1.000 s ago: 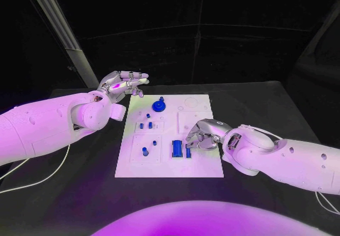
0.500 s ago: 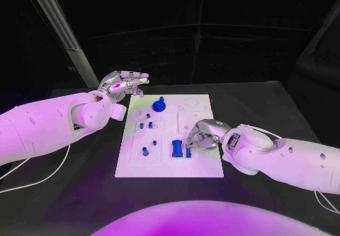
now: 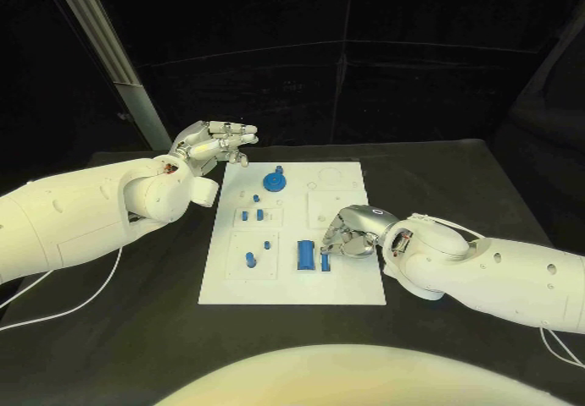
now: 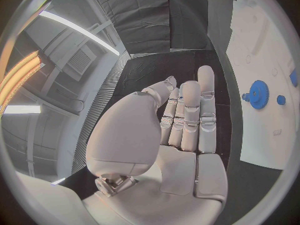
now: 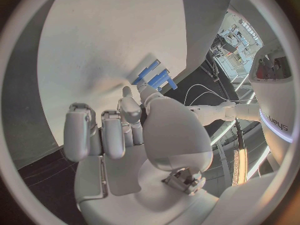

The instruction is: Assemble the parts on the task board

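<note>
The white task board (image 3: pixel 347 279) lies in the middle of the black table. A blue gear (image 3: pixel 275 180) stands near its far end, and the same gear (image 4: pixel 257 93) shows in the left wrist view. Several small blue pegs (image 3: pixel 251 215) stand in the board's left half. A wide blue block (image 3: pixel 305 255) sits next to a narrow blue bar (image 3: pixel 325 260). My right hand (image 3: pixel 350 232) bends down over the board and hovers closed above that narrow bar (image 5: pixel 147 71). My left hand (image 3: pixel 215 141) hovers off the board's far left corner, fingers extended and holding nothing.
A slanted metal post (image 3: pixel 122 72) rises behind the left hand. A thin white cable (image 3: pixel 73 309) lies on the table at the left. My right forearm (image 3: pixel 500 275) lies across the table to the right of the board.
</note>
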Action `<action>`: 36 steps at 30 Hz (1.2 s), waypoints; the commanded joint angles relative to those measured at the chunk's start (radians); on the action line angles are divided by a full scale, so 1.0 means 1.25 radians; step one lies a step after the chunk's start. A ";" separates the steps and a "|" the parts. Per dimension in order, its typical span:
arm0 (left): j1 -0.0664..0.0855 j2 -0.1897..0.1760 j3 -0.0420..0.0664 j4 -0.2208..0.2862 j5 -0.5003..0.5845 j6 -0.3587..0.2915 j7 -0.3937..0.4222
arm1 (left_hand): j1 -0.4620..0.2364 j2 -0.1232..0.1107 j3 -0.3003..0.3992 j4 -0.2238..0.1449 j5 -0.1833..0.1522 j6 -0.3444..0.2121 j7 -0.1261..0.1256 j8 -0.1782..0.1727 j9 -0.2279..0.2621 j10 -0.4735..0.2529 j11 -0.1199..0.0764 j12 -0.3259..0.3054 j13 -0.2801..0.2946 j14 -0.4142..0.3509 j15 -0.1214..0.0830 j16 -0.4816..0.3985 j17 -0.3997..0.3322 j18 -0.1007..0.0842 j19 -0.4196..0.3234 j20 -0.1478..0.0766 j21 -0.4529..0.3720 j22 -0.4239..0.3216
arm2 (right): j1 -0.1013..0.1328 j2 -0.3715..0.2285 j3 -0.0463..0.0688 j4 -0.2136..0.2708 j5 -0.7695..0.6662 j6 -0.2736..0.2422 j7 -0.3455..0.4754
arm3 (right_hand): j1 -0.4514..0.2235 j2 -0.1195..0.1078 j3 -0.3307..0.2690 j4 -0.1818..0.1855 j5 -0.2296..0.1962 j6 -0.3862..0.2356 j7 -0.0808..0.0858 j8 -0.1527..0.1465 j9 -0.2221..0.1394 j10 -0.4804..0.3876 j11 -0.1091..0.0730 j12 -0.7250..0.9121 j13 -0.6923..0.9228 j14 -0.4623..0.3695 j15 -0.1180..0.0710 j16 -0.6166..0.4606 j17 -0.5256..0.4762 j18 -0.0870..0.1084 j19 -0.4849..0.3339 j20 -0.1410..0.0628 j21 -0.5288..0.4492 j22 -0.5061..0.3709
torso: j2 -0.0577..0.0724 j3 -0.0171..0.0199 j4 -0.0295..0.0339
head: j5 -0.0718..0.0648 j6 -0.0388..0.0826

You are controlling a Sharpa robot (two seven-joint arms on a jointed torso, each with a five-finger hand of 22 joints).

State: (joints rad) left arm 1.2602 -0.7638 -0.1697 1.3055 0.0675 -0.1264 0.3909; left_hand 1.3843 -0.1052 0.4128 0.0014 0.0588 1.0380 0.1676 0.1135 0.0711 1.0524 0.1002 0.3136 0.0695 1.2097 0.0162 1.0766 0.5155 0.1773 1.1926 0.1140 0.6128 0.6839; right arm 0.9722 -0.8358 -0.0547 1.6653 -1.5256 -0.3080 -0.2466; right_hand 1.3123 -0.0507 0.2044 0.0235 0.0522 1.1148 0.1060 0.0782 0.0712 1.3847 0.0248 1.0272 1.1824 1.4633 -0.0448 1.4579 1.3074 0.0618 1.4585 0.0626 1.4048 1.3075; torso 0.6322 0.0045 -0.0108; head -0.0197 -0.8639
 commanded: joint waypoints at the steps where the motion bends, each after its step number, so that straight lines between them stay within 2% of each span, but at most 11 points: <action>1: 0.001 0.001 0.000 -0.001 0.002 0.009 0.002 | 0.001 0.000 0.006 0.000 0.004 -0.002 0.001 0.005 -0.001 -0.006 0.001 0.003 -0.001 -0.005 0.000 -0.004 0.000 0.004 -0.003 0.000 -0.005 -0.001 | -0.006 0.001 -0.001 -0.002 -0.008 0.003 0.004 | 0.003 0.001 -0.006 -0.001 -0.003 0.009 -0.001 0.005 0.001 0.001 -0.005 0.005 0.001 0.060 -0.007 0.004 0.082 -0.004 0.001 -0.008 0.000 0.010 | 0.000 -0.0005 -0.0001 | 0.001 -0.001; 16: 0.001 0.002 -0.001 -0.001 0.002 0.009 0.002 | 0.001 0.000 0.006 0.000 0.004 -0.002 0.001 0.005 -0.001 -0.006 0.001 0.003 -0.001 -0.005 0.000 -0.004 0.000 0.004 -0.003 0.000 -0.005 -0.001 | -0.012 -0.012 -0.001 0.011 0.034 -0.072 0.055 | -0.021 0.002 -0.046 0.016 -0.003 0.002 0.002 -0.002 -0.002 0.002 -0.003 0.004 -0.001 0.059 -0.006 0.003 0.081 -0.003 0.001 -0.009 -0.003 0.007 | -0.001 -0.0007 -0.0006 | 0.000 0.003; 20: 0.000 0.002 -0.001 -0.002 0.002 0.008 0.001 | 0.001 0.000 0.006 0.000 0.004 -0.002 0.001 0.005 -0.001 -0.006 0.001 0.003 -0.001 -0.005 0.000 -0.004 0.000 0.004 -0.003 0.000 -0.005 -0.001 | -0.012 -0.036 0.000 0.023 0.114 -0.103 0.110 | -0.028 -0.002 -0.071 0.024 -0.002 -0.014 0.006 -0.009 -0.004 -0.006 0.000 -0.007 -0.008 0.057 -0.003 -0.004 0.073 -0.001 -0.004 -0.006 -0.010 -0.003 | -0.002 -0.0008 -0.0005 | -0.001 0.006; 24: 0.000 0.003 -0.001 -0.004 0.002 0.008 0.002 | 0.001 0.000 0.006 0.000 0.004 -0.002 0.001 0.005 -0.001 -0.006 0.001 0.003 -0.001 -0.005 0.000 -0.004 0.000 0.004 -0.003 0.000 -0.005 -0.001 | -0.009 -0.065 0.001 0.029 0.267 -0.122 0.195 | -0.026 -0.004 -0.097 0.029 0.000 -0.034 0.010 -0.011 -0.004 -0.024 0.005 -0.038 -0.031 0.050 0.001 -0.023 0.047 0.004 -0.016 -0.002 -0.029 -0.028 | -0.004 -0.0033 -0.0001 | -0.005 0.013; 27: 0.000 0.006 -0.002 -0.006 0.002 0.008 0.003 | 0.001 0.000 0.008 -0.001 0.003 -0.003 0.002 0.006 -0.001 -0.007 0.001 0.004 -0.001 -0.007 0.000 -0.005 -0.003 0.004 -0.004 0.000 -0.005 -0.001 | 0.009 -0.075 0.001 0.013 0.433 -0.117 0.288 | -0.005 0.010 -0.110 0.027 0.005 -0.056 0.016 -0.010 -0.004 -0.094 0.010 -0.172 -0.127 0.023 0.005 -0.096 -0.043 0.028 -0.071 0.002 -0.113 -0.140 | -0.006 -0.0044 0.0000 | -0.009 0.020; 29: 0.000 0.007 -0.002 -0.009 0.002 0.008 0.004 | -0.001 0.000 0.007 0.000 0.003 -0.003 0.002 0.006 -0.001 -0.007 0.001 0.004 -0.001 -0.007 0.000 -0.005 -0.003 0.004 -0.004 0.000 -0.005 -0.001 | 0.025 -0.076 0.001 -0.009 0.554 -0.105 0.350 | 0.013 0.024 -0.121 0.028 0.008 -0.081 0.024 -0.009 -0.004 -0.188 0.018 -0.340 -0.250 -0.041 0.011 -0.268 -0.230 0.071 -0.185 0.009 -0.301 -0.368 | -0.007 -0.0053 -0.0004 | -0.011 0.026; 30: 0.000 0.008 -0.002 -0.011 0.002 0.008 0.005 | -0.003 -0.001 0.007 0.001 0.003 -0.003 0.002 0.006 -0.001 -0.007 0.002 0.004 -0.001 -0.007 0.000 -0.005 -0.004 0.004 -0.004 0.001 -0.005 -0.001 | 0.032 -0.075 0.001 -0.021 0.605 -0.099 0.375 | 0.017 0.029 -0.124 0.029 0.008 -0.085 0.024 -0.007 -0.003 -0.196 0.023 -0.357 -0.267 -0.062 0.014 -0.330 -0.289 0.084 -0.220 0.010 -0.366 -0.439 | -0.010 -0.0067 -0.0002 | -0.014 0.030; 31: 0.000 0.008 -0.002 -0.013 0.002 0.008 0.006 | -0.007 -0.002 0.006 0.003 0.003 -0.003 0.002 0.006 -0.001 -0.008 0.002 0.005 -0.001 -0.008 0.001 -0.005 -0.006 0.004 -0.004 0.001 -0.005 -0.001 | 0.040 -0.073 0.001 -0.034 0.653 -0.093 0.398 | 0.024 0.032 -0.127 0.030 0.010 -0.093 0.032 -0.008 -0.003 -0.231 0.027 -0.396 -0.296 -0.118 0.020 -0.466 -0.417 0.097 -0.270 0.016 -0.457 -0.531 | -0.011 -0.0076 0.0001 | -0.015 0.032; 32: 0.000 0.009 -0.002 -0.015 0.002 0.007 0.007 | -0.010 -0.003 0.005 0.004 0.002 -0.004 0.002 0.006 -0.001 -0.008 0.002 0.005 -0.001 -0.008 0.001 -0.006 -0.008 0.004 -0.004 0.001 -0.005 -0.001 | 0.048 -0.071 0.001 -0.048 0.698 -0.087 0.419 | 0.030 0.035 -0.128 0.031 0.010 -0.100 0.039 -0.009 -0.003 -0.267 0.036 -0.440 -0.329 -0.167 0.030 -0.562 -0.491 0.096 -0.294 0.023 -0.499 -0.557 | -0.012 -0.0087 0.0008 | -0.018 0.039; 34: 0.000 0.010 -0.002 -0.020 0.002 0.006 0.010 | -0.019 -0.006 0.001 0.008 0.002 -0.005 0.002 0.006 -0.001 -0.010 0.003 0.005 -0.002 -0.015 0.002 -0.014 -0.023 0.004 -0.006 0.002 -0.008 -0.002 | 0.063 -0.062 0.002 -0.080 0.783 -0.074 0.457 | 0.042 0.044 -0.130 0.033 0.010 -0.106 0.055 -0.006 -0.002 -0.310 0.060 -0.529 -0.413 -0.215 0.053 -0.670 -0.545 0.094 -0.334 0.044 -0.592 -0.617 | -0.015 -0.0109 0.0009 | -0.021 0.049; 36: 0.000 0.013 -0.002 -0.027 0.002 0.004 0.012 | -0.028 -0.009 -0.003 0.013 0.003 -0.008 0.004 0.006 -0.001 -0.014 0.004 0.004 -0.002 -0.031 0.005 -0.031 -0.039 0.004 -0.014 0.004 -0.016 -0.006 | 0.070 -0.052 0.002 -0.106 0.837 -0.065 0.479 | 0.049 0.048 -0.133 0.032 0.009 -0.108 0.067 -0.004 -0.002 -0.320 0.072 -0.581 -0.473 -0.244 0.069 -0.743 -0.587 0.094 -0.356 0.060 -0.657 -0.661 | -0.019 -0.0129 0.0005 | -0.022 0.053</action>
State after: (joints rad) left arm 1.2589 -0.7509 -0.1729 1.2777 0.0675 -0.1264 0.3904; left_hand 1.3574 -0.1158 0.4071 0.0127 0.0588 1.0324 0.1731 0.1170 0.0711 1.0402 0.1043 0.3136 0.0675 1.1779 0.0218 1.0443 0.4733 0.1769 1.1812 0.1193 0.5979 0.6778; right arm 1.0532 -0.9078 -0.0539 1.5518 -0.7793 -0.4127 0.1938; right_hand 1.3667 0.0088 0.0439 0.0642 0.0591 0.9805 0.1827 0.0694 0.0674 0.9929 0.1090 0.3292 0.6220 1.1733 0.0336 0.5679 0.5966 0.1713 1.0253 0.1302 0.6178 0.5050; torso 0.6174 -0.0060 -0.0106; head -0.0435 -0.8074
